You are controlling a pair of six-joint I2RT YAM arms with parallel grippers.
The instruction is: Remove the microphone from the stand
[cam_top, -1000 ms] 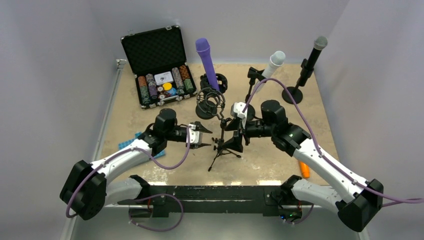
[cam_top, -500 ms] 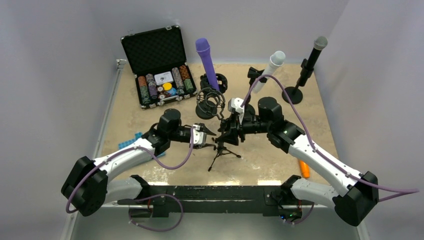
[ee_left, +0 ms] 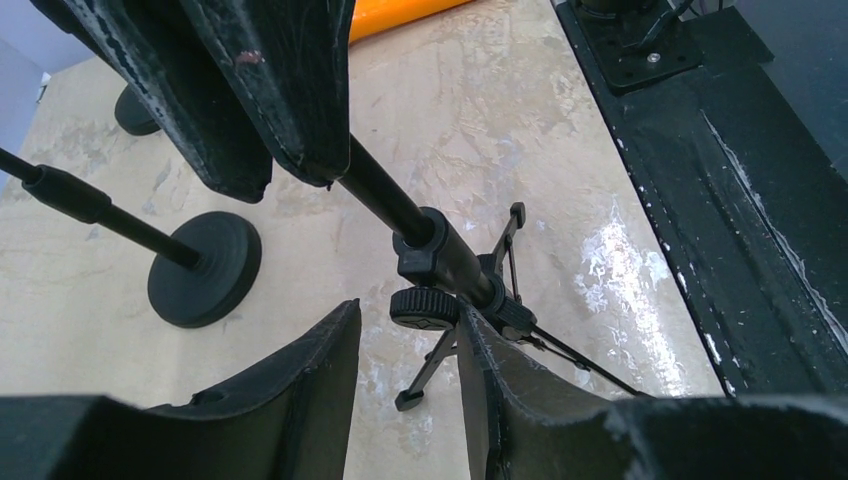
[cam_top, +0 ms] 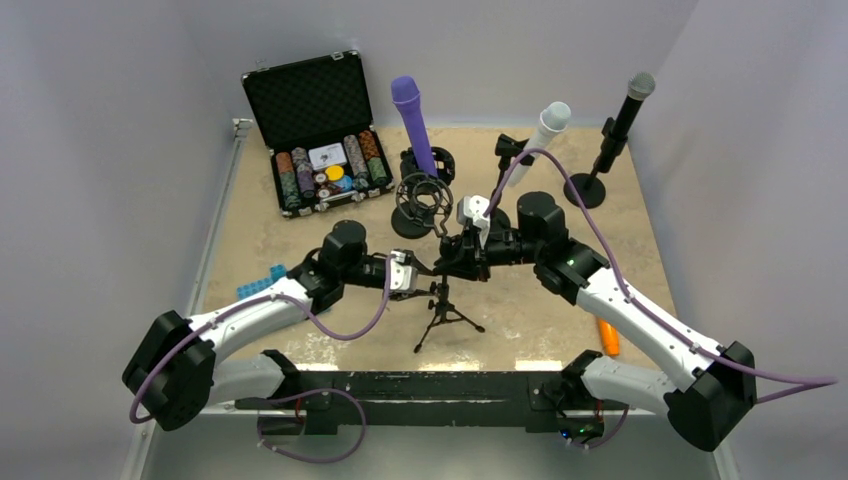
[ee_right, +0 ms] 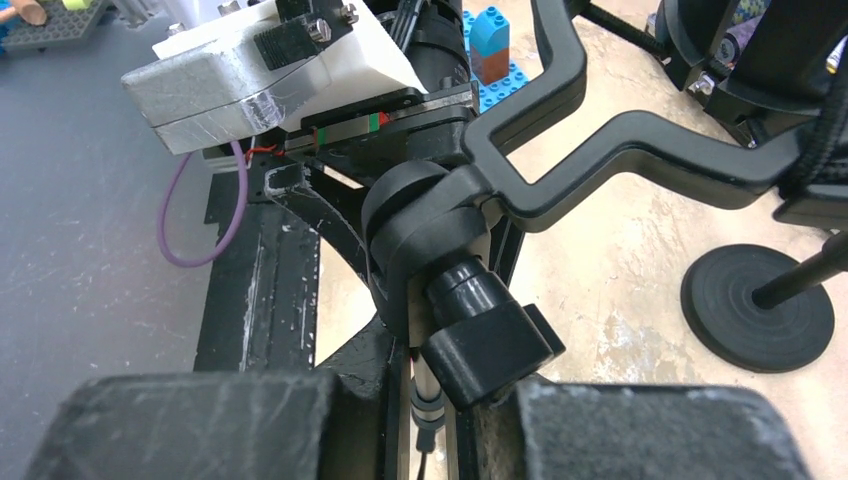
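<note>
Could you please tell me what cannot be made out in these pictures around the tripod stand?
Top external: where the right claw meets the tripod stand; black on black, too small.
Left wrist: the pole's top, hidden behind the right claw's fingers; the orange object, cut by the top edge.
Right wrist: the stand's legs, hidden by the claw's own fingers; the shock mount, cut by the right edge.

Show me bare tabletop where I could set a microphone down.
Free: between the tripod stand and the orange object, and between the chip case and the blue bricks. Crowded: the back, around the purple microphone and white microphone.
</note>
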